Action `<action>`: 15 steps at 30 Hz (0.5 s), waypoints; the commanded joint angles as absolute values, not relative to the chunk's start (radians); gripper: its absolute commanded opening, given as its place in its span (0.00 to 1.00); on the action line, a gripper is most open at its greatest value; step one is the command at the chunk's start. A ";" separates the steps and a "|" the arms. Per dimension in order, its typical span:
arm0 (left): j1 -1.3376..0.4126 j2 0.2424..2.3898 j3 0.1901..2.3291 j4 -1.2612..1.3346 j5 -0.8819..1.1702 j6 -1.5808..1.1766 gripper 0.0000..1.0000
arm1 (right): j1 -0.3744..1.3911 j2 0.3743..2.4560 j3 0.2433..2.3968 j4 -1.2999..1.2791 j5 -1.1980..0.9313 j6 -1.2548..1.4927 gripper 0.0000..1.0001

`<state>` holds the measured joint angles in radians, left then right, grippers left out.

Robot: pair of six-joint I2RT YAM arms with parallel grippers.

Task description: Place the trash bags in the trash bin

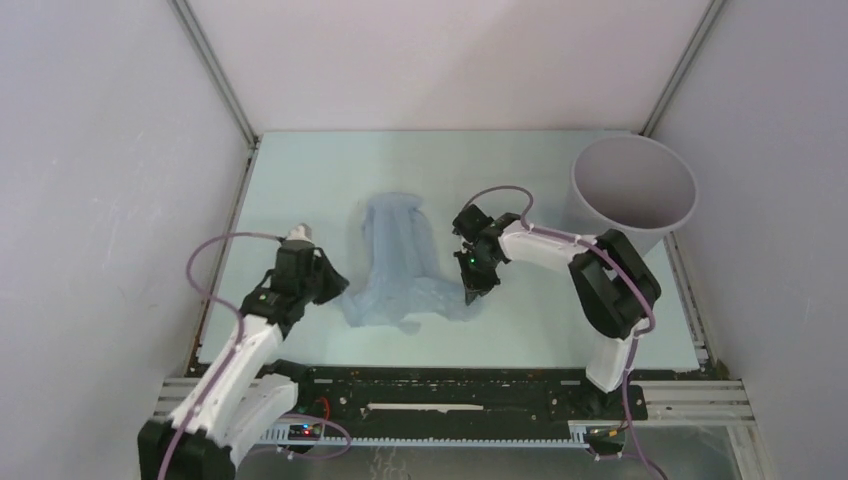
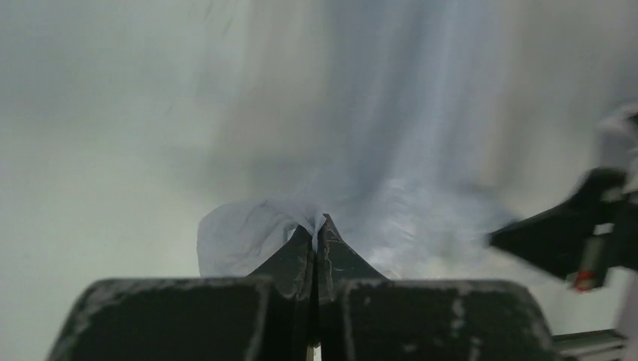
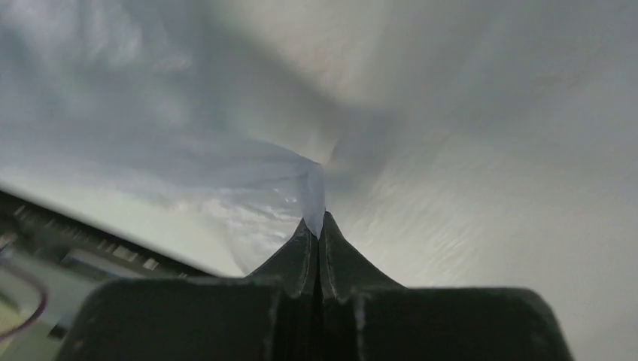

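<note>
While both arms reach in low over the tabletop [image 1: 300, 170], the pale-blue translucent trash bag [image 1: 405, 265] lies crumpled between them, about mid-table. Its narrow end points to the far side and its wider end spreads toward the arm bases. The left gripper [image 1: 340, 288] sits at the bag's near-left corner. In the left wrist view its jaws are pressed together with a small fold of blue film pinched at the tips. The right gripper [image 1: 472, 293] is at the bag's near-right edge, angled down. In the right wrist view its jaws are likewise closed tight on a peak of film, and the bag trails off to the left. The trash bin [image 1: 600, 215], grey, stands upright at the far-right corner of the tabletop, mouth up. It is well apart from the bag, and the right arm's elbow is just in front of it.
</note>
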<state>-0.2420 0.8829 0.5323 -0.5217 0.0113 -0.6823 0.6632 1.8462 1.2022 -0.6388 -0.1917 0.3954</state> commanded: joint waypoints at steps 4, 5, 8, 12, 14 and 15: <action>-0.183 0.912 0.998 -0.428 -0.015 -0.721 0.00 | 0.574 1.691 1.822 -0.807 -0.282 0.474 0.00; -0.160 0.980 1.145 -0.462 0.040 -0.735 0.00 | 0.547 1.740 2.006 -0.874 -0.317 0.514 0.00; -0.129 1.148 1.632 -0.533 0.187 -0.768 0.00 | 0.486 1.876 2.635 -0.964 -0.422 0.628 0.00; -0.296 1.129 1.974 -0.461 0.085 -0.548 0.00 | 0.695 1.658 2.631 -0.699 -0.167 0.300 0.00; -0.378 1.000 1.779 -0.331 -0.059 -0.404 0.00 | 0.783 1.399 2.017 -0.367 -0.043 0.150 0.00; -0.382 0.933 1.624 -0.278 -0.128 -0.421 0.00 | 0.783 1.298 1.846 -0.221 -0.008 0.159 0.00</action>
